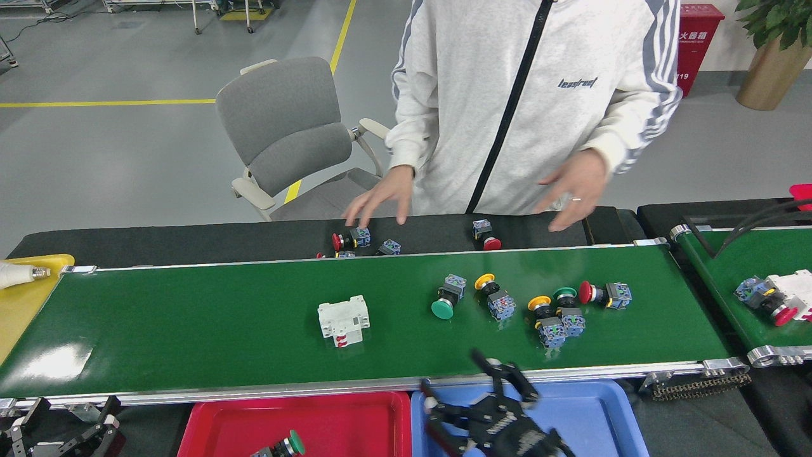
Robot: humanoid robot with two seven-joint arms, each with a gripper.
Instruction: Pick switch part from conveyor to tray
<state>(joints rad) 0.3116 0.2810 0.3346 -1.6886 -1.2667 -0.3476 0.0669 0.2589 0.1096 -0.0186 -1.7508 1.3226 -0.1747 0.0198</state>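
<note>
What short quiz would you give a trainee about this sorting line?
1. True or false: the robot's right gripper is clamped on a switch.
2. Which tray holds the green-capped push-button switch? A: the red plastic tray. B: the blue plastic tray. C: neither.
3. How many push-button switches lie on the long dark green conveyor belt, not counting the white box-shaped circuit breaker?

Key: 1. False, its jaws are spread with nothing between them. 2. A. 3. Five.
</note>
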